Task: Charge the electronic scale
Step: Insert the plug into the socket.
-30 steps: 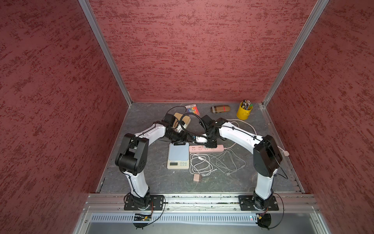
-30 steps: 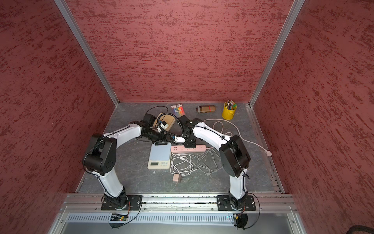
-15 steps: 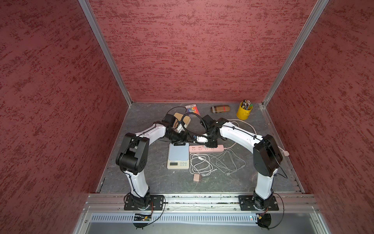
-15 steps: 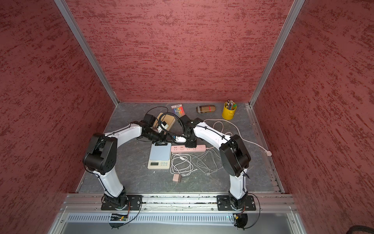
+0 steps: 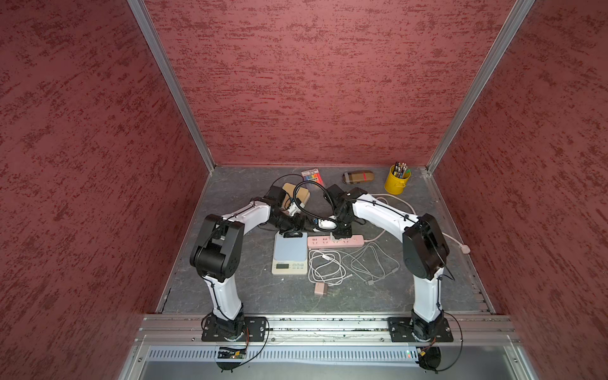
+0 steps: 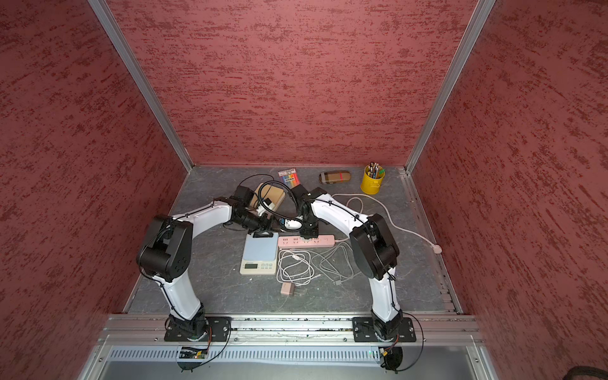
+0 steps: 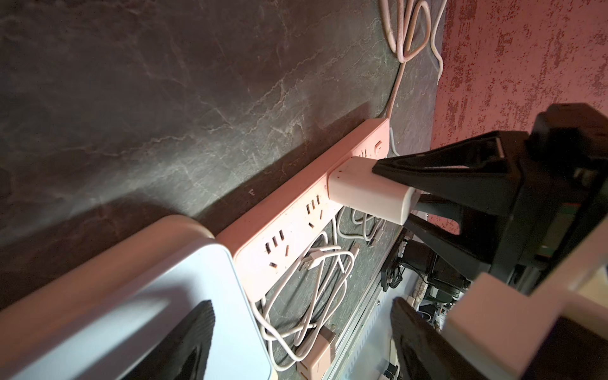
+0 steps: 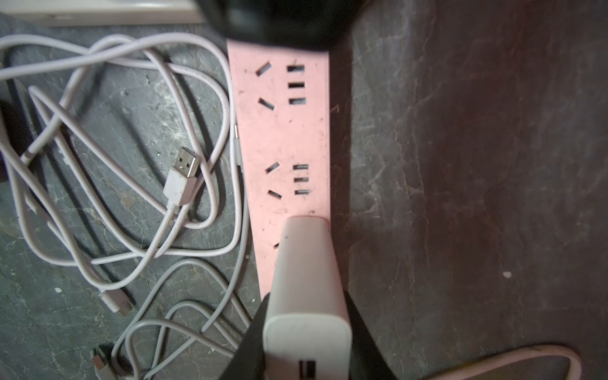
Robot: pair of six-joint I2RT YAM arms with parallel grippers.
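Electronic scale sits mid-table, long axis near-far, just left of the pink power strip, which runs left-right. White adapter stands on the strip toward its right end, pinched by right gripper. Left gripper hovers spread over the scale's far edge. Loose USB cable lies near side of the strip; right gripper looks nearer.

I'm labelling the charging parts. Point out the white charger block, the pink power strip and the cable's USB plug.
white charger block (image 8: 306,273), right wrist view, on its long side face.
pink power strip (image 8: 283,138), right wrist view, bare face between two socket groups.
USB plug (image 8: 186,163), right wrist view, on its metal shell.
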